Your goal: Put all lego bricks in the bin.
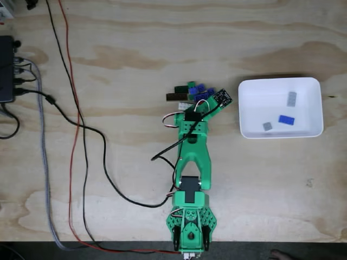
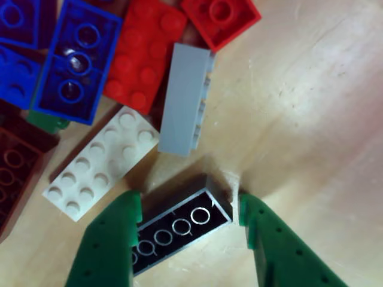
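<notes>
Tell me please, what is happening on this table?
A green robot arm is sorting lego bricks into a white bin. Its tool stands open around a black brick lying upside down at the edge of the pile. Three bricks already lie in the bin; the others remain on the table.

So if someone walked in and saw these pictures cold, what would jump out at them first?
Probably the green arm stretched up the middle of the wooden table in the fixed view, its tool open on either side of a black brick in the other view. Next, the jumble of red, blue and white bricks just beyond it, and the white bin to the right, holding three bricks.
</notes>
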